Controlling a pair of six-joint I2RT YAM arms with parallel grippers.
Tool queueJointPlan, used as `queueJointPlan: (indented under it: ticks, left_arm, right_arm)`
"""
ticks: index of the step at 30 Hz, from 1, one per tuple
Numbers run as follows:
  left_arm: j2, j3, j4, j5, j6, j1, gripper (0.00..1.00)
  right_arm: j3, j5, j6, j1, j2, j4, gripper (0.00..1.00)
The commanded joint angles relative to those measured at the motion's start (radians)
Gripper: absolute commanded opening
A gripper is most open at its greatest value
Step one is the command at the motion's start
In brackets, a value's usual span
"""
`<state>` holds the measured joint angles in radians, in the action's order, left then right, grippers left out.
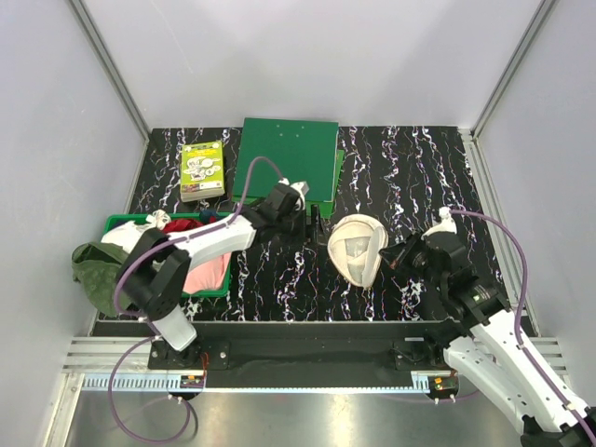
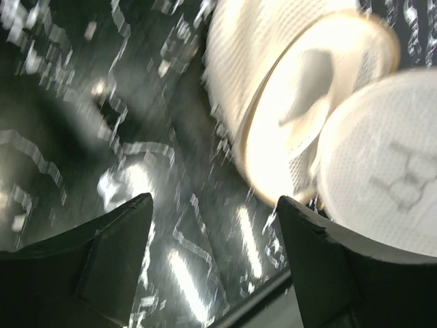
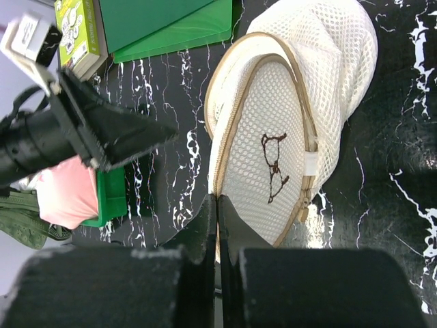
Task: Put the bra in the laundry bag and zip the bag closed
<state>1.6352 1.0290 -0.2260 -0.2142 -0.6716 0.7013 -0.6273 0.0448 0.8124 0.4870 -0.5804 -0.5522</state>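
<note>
Black marbled table point(image 1: 410, 168); cream mesh laundry bag point(image 1: 358, 249), halves parted.

We mark the tabletop point(image 1: 279, 289), black with white marbled veining, and the laundry bag point(image 1: 358, 250), cream-white mesh with a tan rim zip and a dark outline print. We also mark the light pink bra point(image 1: 207, 273), the green basket point(image 1: 126, 221), the olive-green garment point(image 1: 93, 270), the dark green folder point(image 1: 284, 158) and the yellow-green book point(image 1: 202, 170).
</note>
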Motion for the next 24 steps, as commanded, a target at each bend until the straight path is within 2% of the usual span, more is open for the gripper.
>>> queueJointPlan:
  ticks: [1,8,14,18,19,22,24]
  left_arm:
    - [0.095,0.141,0.074,-0.03,0.035,0.02,0.73]
    - [0.291,0.302,0.001,0.015,0.058,0.055,0.61]
    - [0.344,0.423,-0.105,0.053,0.099,0.055,0.38]
    - [0.328,0.459,-0.15,0.076,0.115,0.056,0.04]
    - [0.295,0.457,-0.157,0.09,0.116,0.056,0.0]
    - [0.195,0.444,-0.18,0.121,0.121,0.058,0.0]
    - [0.146,0.425,-0.187,0.134,0.127,0.066,0.0]
  right_arm:
    - [-0.017,0.035,0.011,-0.007,0.028,-0.018,0.0]
    - [-0.045,0.062,-0.004,-0.008,0.045,-0.046,0.0]
    - [-0.025,0.093,0.004,-0.008,0.099,-0.071,0.0]
    - [0.0,0.119,0.031,-0.007,0.128,-0.103,0.0]
    - [0.0,0.138,0.043,-0.01,0.142,-0.127,0.0]
    - [-0.014,0.271,0.126,-0.008,0.178,-0.288,0.06]
    - [-0.034,0.317,0.194,-0.008,0.194,-0.371,0.21]
